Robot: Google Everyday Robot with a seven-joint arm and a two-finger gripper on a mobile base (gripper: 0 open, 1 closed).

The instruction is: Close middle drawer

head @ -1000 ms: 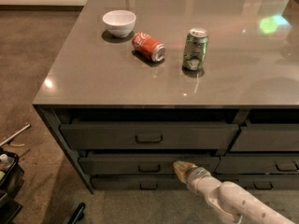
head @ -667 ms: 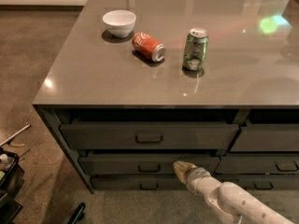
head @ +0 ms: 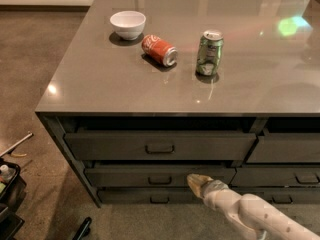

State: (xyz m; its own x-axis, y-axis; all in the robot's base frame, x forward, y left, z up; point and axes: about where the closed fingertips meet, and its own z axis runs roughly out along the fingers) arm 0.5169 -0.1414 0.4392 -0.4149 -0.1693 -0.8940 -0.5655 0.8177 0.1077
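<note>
The middle drawer is a wide dark grey front with a small rectangular centre handle, set between a taller drawer above and a slim bottom drawer. Its front sits nearly flush with the cabinet. My gripper comes in from the lower right on a white arm. Its tan tip rests at the drawer front, just right of the handle.
On the grey countertop stand a white bowl, a red soda can on its side and an upright green can. More drawers are at the right. Dark clutter lies on the floor at the lower left.
</note>
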